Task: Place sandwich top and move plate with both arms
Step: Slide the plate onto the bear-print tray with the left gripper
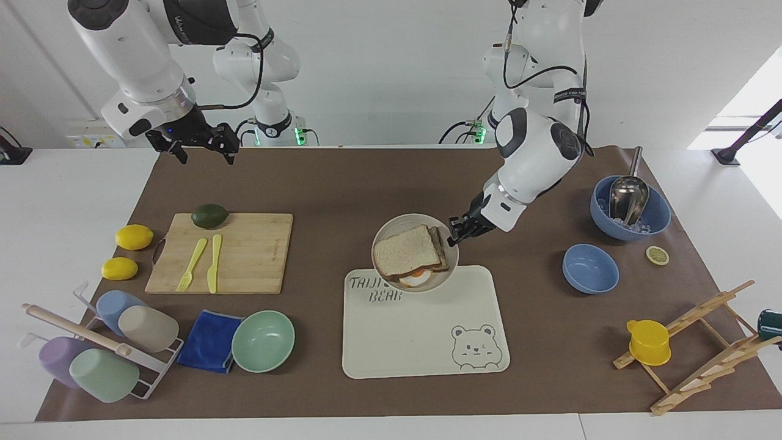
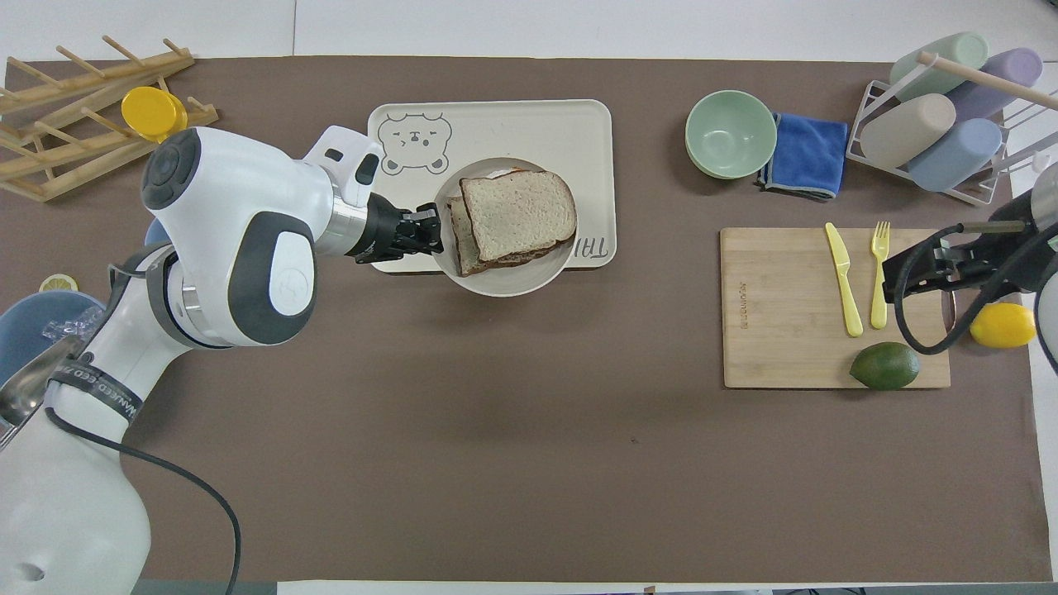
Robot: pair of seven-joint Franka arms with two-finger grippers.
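The plate (image 1: pixel 405 222) carries a stacked sandwich, with the sandwich top (image 1: pixel 407 250) lying on a fried egg (image 1: pixel 416 276) and a lower slice. My left gripper (image 1: pixel 456 236) is shut on the plate's rim at the left arm's end and holds it raised over the edge of the cream bear tray (image 1: pixel 421 342) that is nearer to the robots. In the overhead view the plate (image 2: pixel 514 282), the sandwich top (image 2: pixel 517 213) and my left gripper (image 2: pixel 433 235) cover part of the tray (image 2: pixel 496 124). My right gripper (image 1: pixel 206 153) is open and empty and waits in the air above the cutting board.
A cutting board (image 1: pixel 244 253) holds an avocado (image 1: pixel 209 216), a yellow fork and a knife, with two lemons (image 1: pixel 134 237) beside it. A mint bowl (image 1: pixel 263 341), a blue cloth and a cup rack sit farther out. Two blue bowls (image 1: pixel 590 268) and a wooden rack (image 1: pixel 702 342) stand at the left arm's end.
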